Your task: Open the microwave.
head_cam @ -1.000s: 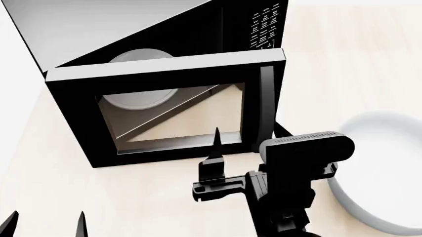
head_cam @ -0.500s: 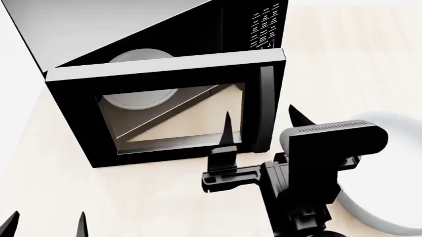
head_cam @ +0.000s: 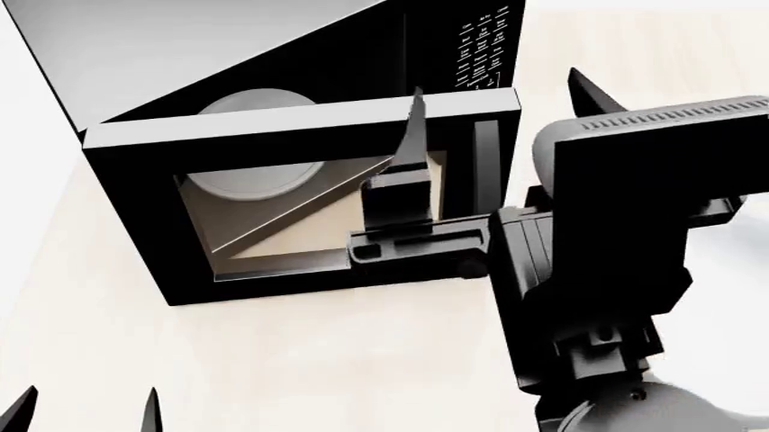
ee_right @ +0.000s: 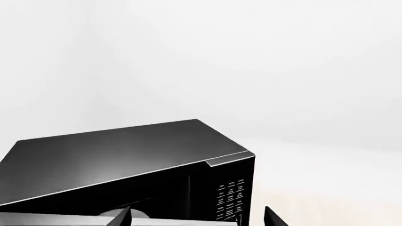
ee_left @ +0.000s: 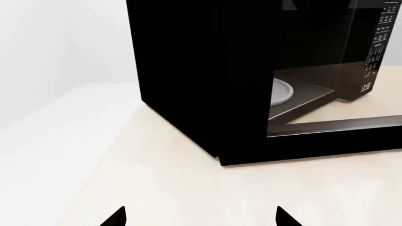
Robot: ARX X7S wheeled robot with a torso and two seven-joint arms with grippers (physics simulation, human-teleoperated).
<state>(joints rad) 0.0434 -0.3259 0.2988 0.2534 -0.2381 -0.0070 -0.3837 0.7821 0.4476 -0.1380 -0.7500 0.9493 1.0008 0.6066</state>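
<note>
The microwave [head_cam: 216, 45] is a black box with a grey top on a pale wood table. Its glass-window door [head_cam: 132, 216] stands swung out, hinged at the left. The white turntable [head_cam: 258, 103] shows over the door's top edge. The vertical handle [head_cam: 485, 162] is at the door's right end, below the keypad [head_cam: 481, 49]. My right gripper [head_cam: 496, 85] is open and empty, raised at the handle end of the door, with one finger on each side of it in the head view; I cannot tell if it touches. My left gripper [head_cam: 86, 407] is open and empty, low at the near left. The left wrist view shows the microwave's black side [ee_left: 182, 80] beyond the left gripper [ee_left: 201, 217]. The right wrist view shows the grey top [ee_right: 113, 150] above the right gripper [ee_right: 197, 217].
A white bowl [head_cam: 745, 270] stands on the table at the right, mostly hidden behind my right arm. The table [head_cam: 301, 360] is bare wood in front of the door. A white wall rises behind the microwave.
My right gripper has risen and moved forward, from low in front of the door up to the level of its top edge. The door and left gripper have not moved.
</note>
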